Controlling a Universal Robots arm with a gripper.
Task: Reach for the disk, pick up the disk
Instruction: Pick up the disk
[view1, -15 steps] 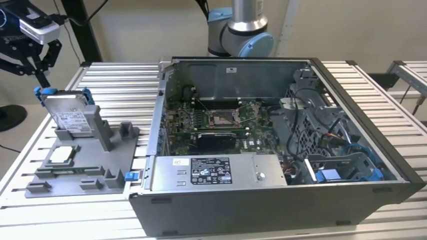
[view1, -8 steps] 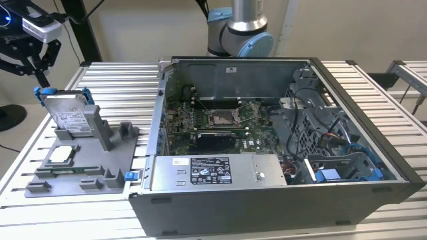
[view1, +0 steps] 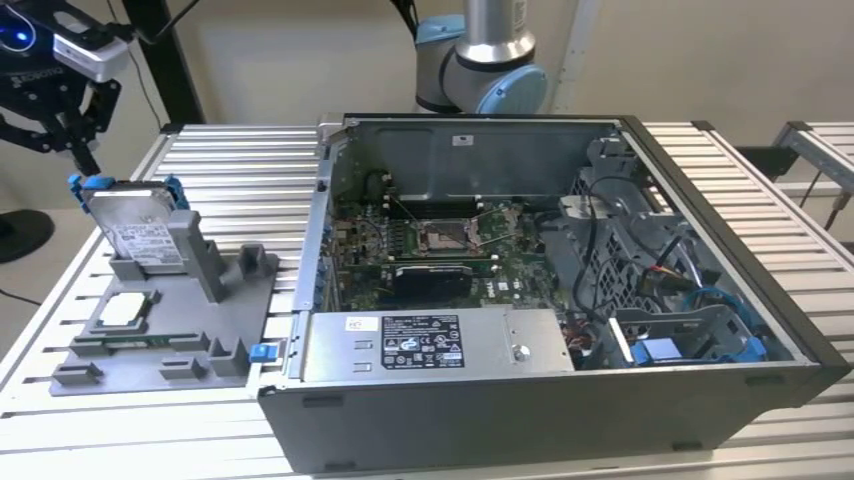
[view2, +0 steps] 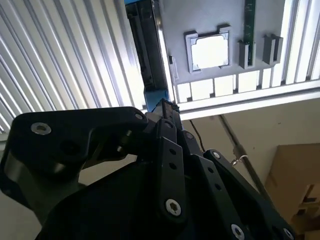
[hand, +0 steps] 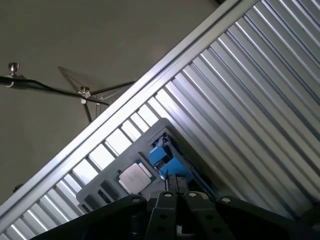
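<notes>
The disk (view1: 140, 235), silver-grey with a white label and blue rails, stands upright and slightly tilted in a grey holder (view1: 200, 320) at the exterior view's left. My gripper (view1: 87, 165) hangs just above its top left corner, with black fingers drawn together to a point right at the blue rail (view1: 94, 184). I cannot tell whether they touch it. In both wrist views the shut fingertips (view2: 166, 106) (hand: 170, 189) point at the blue rail (view2: 154, 95) (hand: 165, 160) directly beyond them. Nothing shows between the fingers.
A small square silver chip (view1: 123, 308) (view2: 210, 51) (hand: 134, 177) lies in the holder in front of the disk. An open computer case (view1: 534, 300) stands on the slatted metal table (view1: 227, 160) at the exterior view's right. The arm's base (view1: 481, 75) rises behind the case.
</notes>
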